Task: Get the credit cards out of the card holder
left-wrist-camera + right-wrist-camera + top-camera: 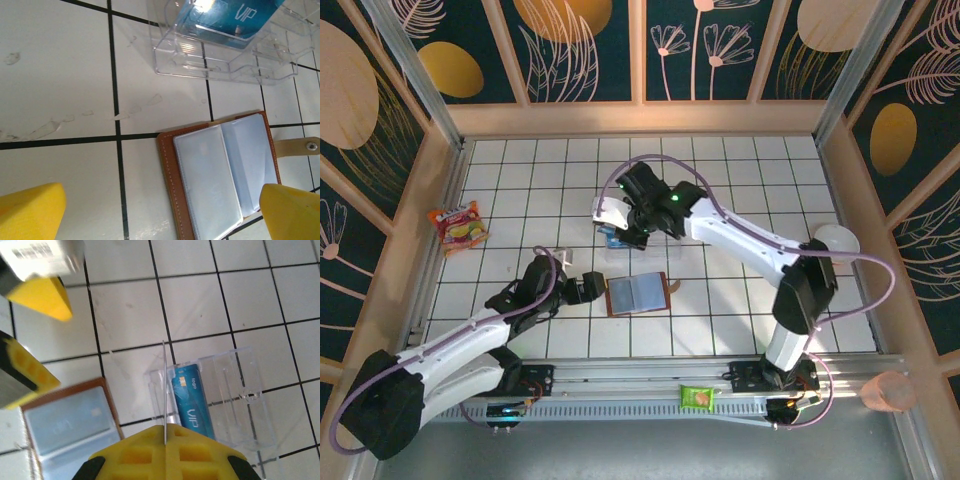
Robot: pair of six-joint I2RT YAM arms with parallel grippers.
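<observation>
The card holder (638,294) lies open and flat near the middle of the white tiled counter (770,180), a little toward its near edge. Its long axis runs roughly left to right, slightly tilted. The bluish-grey sleeves face up, and the closing tab (300,147) points toward the right edge of the counter.

Just beyond it, toward the far edge, sits a clear plastic box (240,400). Inside lies a blue credit card (192,402) marked "VIP", with its long axis running along the box's length.

The right gripper (165,427) hangs over this box. Its fingers are pressed together on a second card (164,385), seen edge-on as a thin pale line. That card sticks straight out from the fingers over the box's end nearest the holder; its colour cannot be told from this angle.

The left gripper (588,288) sits just left of the card holder. Its yellow fingers (30,212) are spread wide and hold nothing.

A red snack packet (458,225) lies near the left edge. A green packet (698,397) rests on the rail at the near edge.
</observation>
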